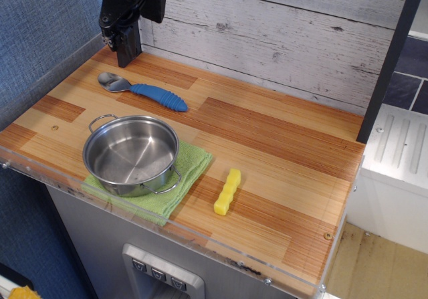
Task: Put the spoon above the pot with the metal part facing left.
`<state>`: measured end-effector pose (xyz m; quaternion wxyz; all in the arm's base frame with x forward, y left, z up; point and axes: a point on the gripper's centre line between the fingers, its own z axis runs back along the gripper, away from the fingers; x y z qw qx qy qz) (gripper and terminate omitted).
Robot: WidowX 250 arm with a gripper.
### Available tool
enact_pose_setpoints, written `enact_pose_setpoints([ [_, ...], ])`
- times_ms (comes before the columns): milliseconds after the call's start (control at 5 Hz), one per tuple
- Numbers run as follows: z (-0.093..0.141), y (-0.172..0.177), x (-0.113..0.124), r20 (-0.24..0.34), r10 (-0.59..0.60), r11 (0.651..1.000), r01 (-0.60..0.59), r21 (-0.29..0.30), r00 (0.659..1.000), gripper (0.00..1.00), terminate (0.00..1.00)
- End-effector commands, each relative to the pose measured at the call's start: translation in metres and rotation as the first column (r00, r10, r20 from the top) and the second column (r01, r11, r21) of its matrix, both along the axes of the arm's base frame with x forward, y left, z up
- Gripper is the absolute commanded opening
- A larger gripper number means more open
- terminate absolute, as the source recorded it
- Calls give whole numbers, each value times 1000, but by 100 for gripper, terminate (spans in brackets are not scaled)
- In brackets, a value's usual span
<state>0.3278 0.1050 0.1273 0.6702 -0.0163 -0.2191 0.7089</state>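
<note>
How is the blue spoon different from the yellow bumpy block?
The spoon has a ribbed blue handle and a shiny silver bowl; the yellow block is one colour all over. The spoon is longer than the yellow block. The spoon lies near the back of the table, behind the pot; the yellow block sits near the front edge, right of the pot. Both lie flat on the table, and nothing is touching either.

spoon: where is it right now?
The spoon lies flat on the wooden counter at back left, just behind the pot, metal bowl pointing left. The gripper hangs above and clear of its bowl end.
</note>
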Motion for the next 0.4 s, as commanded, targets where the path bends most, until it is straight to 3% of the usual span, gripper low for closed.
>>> enact_pose_setpoints([
  [0, 12, -1, -16, 46, 1, 1000, -2, 10, 999, 100, 0],
  [200, 12, -1, -16, 46, 1, 1000, -2, 10, 999, 100, 100],
])
